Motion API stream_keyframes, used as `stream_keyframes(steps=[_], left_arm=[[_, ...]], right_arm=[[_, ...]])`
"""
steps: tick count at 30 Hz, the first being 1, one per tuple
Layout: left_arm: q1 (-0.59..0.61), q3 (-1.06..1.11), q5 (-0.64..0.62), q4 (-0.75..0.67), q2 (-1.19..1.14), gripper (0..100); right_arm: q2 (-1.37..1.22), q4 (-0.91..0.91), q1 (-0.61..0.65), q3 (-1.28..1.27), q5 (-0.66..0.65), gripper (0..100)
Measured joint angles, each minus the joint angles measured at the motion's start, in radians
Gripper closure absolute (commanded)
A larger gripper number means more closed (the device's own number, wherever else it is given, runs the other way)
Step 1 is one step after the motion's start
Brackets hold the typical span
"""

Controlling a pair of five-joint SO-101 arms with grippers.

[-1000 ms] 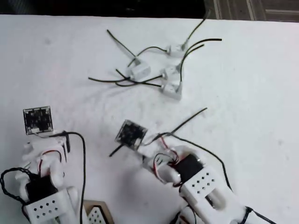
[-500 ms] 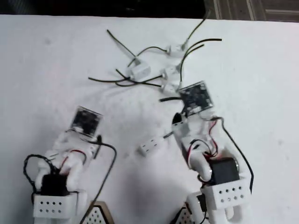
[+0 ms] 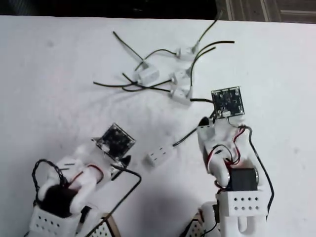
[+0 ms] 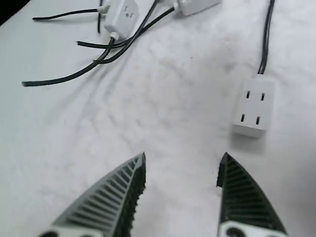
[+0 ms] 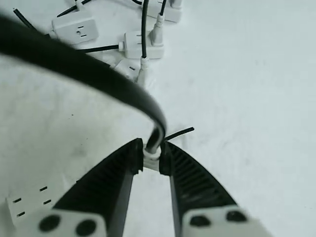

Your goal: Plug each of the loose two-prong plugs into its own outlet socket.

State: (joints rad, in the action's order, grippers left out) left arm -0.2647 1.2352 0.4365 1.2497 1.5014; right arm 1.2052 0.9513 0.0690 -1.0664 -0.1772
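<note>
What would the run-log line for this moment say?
left gripper: open, near outlet block | right gripper: shut on plug | plug: not yet in a socket

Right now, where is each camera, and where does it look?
High view: above the table, looking down on the left arm and right arm.
Left wrist view: on the left wrist, past its open left gripper toward the outlet block.
Right wrist view: on the right wrist, past the right gripper shut on a plug.
All three share the outlet block.

My white table [image 3: 54, 98] carries one outlet block [image 3: 160, 156] with a black cord [image 3: 183, 137] near me, and farther away a heap of small sockets [image 3: 147, 75] with tangled cords [image 3: 109, 85].
</note>
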Motion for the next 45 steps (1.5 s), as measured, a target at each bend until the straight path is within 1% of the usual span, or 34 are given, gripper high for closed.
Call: stream_keyframes(steps=[3, 7, 11, 16, 19, 25, 28, 31, 36, 40, 42, 45], left_arm=[[-0.051, -0.077, 0.000, 0.000, -0.140, 75], [-0.117, -0.226, 0.000, 0.000, -0.405, 75], [-0.170, -0.374, 0.006, 0.000, -0.672, 71], [-0.189, -0.473, 0.011, -0.049, -0.942, 71], [-0.203, -0.508, 0.044, -0.094, -1.062, 71], [-0.282, -0.574, 0.054, -0.110, -1.231, 71], [-0.305, -0.618, 0.054, -0.112, -1.301, 71], [-0.308, -0.667, 0.054, -0.115, -1.393, 71], [-0.305, -0.730, 0.054, -0.170, -1.559, 71], [-0.279, -0.770, 0.063, -0.199, -1.628, 72], [-0.267, -0.784, 0.064, -0.206, -1.629, 75], [-0.262, -0.787, 0.120, -0.207, -1.637, 84]], right_arm=[[0.000, -0.008, -0.023, 0.000, 0.000, 98.1], [0.000, -0.011, -0.043, 0.000, 0.000, 98.1], [0.000, -0.011, -0.086, 0.000, 0.000, 98.1], [0.000, -0.011, -0.109, 0.000, 0.000, 98.1], [0.000, -0.011, -0.121, 0.000, 0.000, 98.1], [0.000, -0.041, -0.190, 0.000, 0.000, 98.1], [0.000, -0.044, -0.196, 0.000, 0.000, 98.1], [0.000, -0.044, -0.196, 0.000, 0.000, 98.1], [0.000, -0.044, -0.196, 0.000, 0.000, 98.1], [0.000, -0.044, -0.196, -0.002, 0.000, 98.1], [0.000, -0.044, -0.196, -0.002, 0.000, 98.1], [0.000, -0.044, -0.196, -0.002, 0.000, 98.1]])
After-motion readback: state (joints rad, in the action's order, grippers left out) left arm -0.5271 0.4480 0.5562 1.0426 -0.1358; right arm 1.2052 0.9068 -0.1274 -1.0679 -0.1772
